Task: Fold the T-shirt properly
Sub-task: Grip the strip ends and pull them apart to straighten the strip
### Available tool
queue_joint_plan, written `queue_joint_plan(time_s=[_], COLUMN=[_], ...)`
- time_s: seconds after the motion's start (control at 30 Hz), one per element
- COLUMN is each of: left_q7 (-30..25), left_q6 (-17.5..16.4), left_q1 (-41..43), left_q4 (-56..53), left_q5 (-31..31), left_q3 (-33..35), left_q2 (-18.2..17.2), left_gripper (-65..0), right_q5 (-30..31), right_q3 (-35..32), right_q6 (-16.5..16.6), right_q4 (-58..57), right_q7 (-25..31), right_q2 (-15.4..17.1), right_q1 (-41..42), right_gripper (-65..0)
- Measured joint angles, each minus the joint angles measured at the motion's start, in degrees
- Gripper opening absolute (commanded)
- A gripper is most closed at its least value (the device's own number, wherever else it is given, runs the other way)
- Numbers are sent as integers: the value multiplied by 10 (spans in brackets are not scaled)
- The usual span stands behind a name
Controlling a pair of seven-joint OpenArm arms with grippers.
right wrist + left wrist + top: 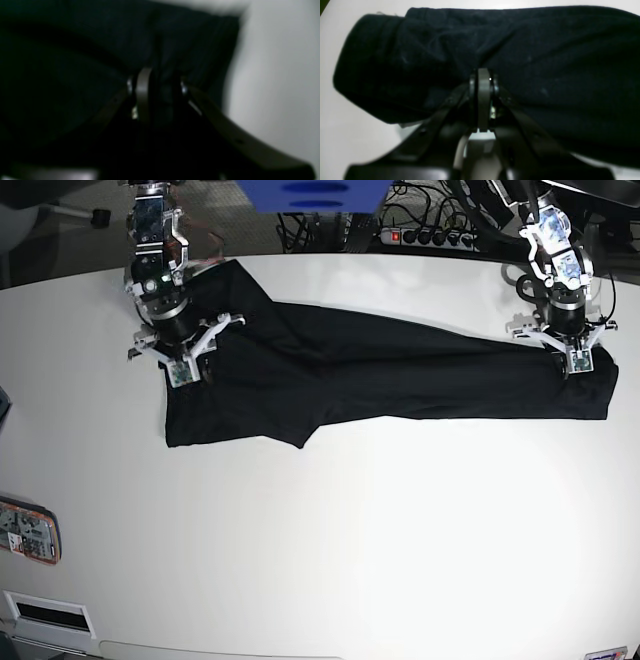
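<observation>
Black T-shirt (400, 375), stretched across the upper frame.
Left gripper (483, 75) clamped on cloth; right gripper (157, 82) part open over the fabric.

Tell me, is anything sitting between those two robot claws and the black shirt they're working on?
Nothing visible is. The left end effector is already shut on one end of the plain black soft fabric T-shirt, and the right end effector is still part open at the other end. The white table around the shirt shows no obstacle beside either arm.

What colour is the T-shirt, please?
Plain black, no print; the T-shirt shows best in the base view.
</observation>
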Motion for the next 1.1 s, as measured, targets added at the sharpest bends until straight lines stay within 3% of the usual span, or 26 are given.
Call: queue_joint_plan(time_s=[0.1, 0.23, 0.33, 0.6, 0.63, 0.73, 0.83, 0.97, 1.1], left_q7=[13, 14, 23, 54, 58, 64, 89, 93, 92], left_q6=[6, 6, 19, 18, 17, 17, 6, -15, -1], left_q1=[-16, -24, -25, -51, -55, -53, -42, -21, 8], left_q4=[-2, -4, -4, -6, -7, -1, 29, 78, 115], left_q5=[10, 50, 108, 118, 101, 7, -63, -142, -226], left_q3=[0, 9, 53, 69, 69, 70, 72, 80, 72], left_q2=[1, -12, -37, -42, -42, -43, -54, -77, -127], left_gripper=[-650, -650, -650, -650, -634, -498, -400, -386, -386], right_q5=[12, -10, -11, -10, -10, -30, -25, -21, -29], right_q3=[2, -3, -4, -4, -6, -56, -101, -109, -105], right_q6=[9, 10, 11, 11, 10, 3, 15, 16, 9], right_q4=[-43, -61, -70, -54, -44, -6, 46, 137, 199], right_q7=[34, -36, -43, -87, -107, -169, -197, -232, -271], right_q2=[2, -2, -3, -3, -3, 5, 2, -3, 5], right_q1=[25, 104, 128, 134, 133, 133, 129, 130, 131], right_gripper=[-517, -517, -517, -513, -512, -512, -512, -512, -514])
